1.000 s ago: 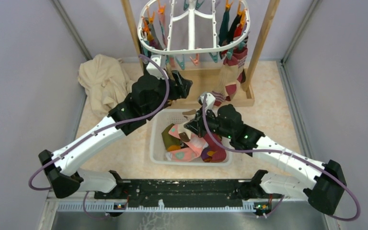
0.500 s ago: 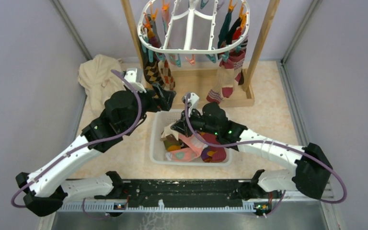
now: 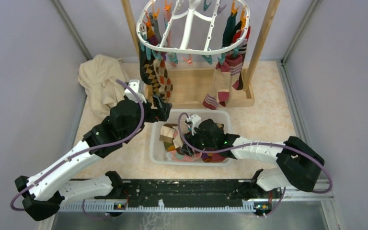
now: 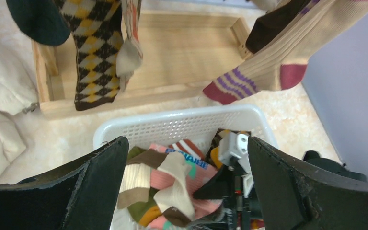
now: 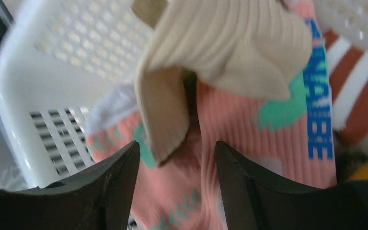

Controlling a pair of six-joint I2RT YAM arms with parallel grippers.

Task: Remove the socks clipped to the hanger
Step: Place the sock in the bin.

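Top external view: the right arm reaches low over the white mesh basket (image 3: 191, 162), which sits on the beige counter (image 3: 268, 120); its wrist is down inside the basket, among loose socks.

Right wrist view: right gripper (image 5: 176, 148) has its jaws parted a moderate way with nothing pinched between them. A ribbed beige sock (image 5: 220, 43) lies just ahead of the fingertips, one flap drooping toward the gap. It rests on a pink sock (image 5: 278, 143) with teal marks and blue lettering. The basket wall is close on the left.

Left wrist view: left gripper (image 4: 187, 143) is spread wide and holds nothing. It hovers over the far left part of the basket, looking down on the rim and the sock pile. Beyond the rim is the base of the wooden frame (image 4: 182, 52). Above it hang a black-and-yellow argyle sock (image 4: 96, 48) to the left and a beige sock with purple stripes and a maroon toe (image 4: 268, 67) to the right, both apart from the fingers.

Top external view, farther back: cream cloth (image 3: 100, 81) heaped left of the frame. The white oval hanger (image 3: 188, 28) hangs between the frame posts, with orange and teal clips around its rim. Socks are clipped in two clusters, one on its left side and one on its right; the front middle clips are bare
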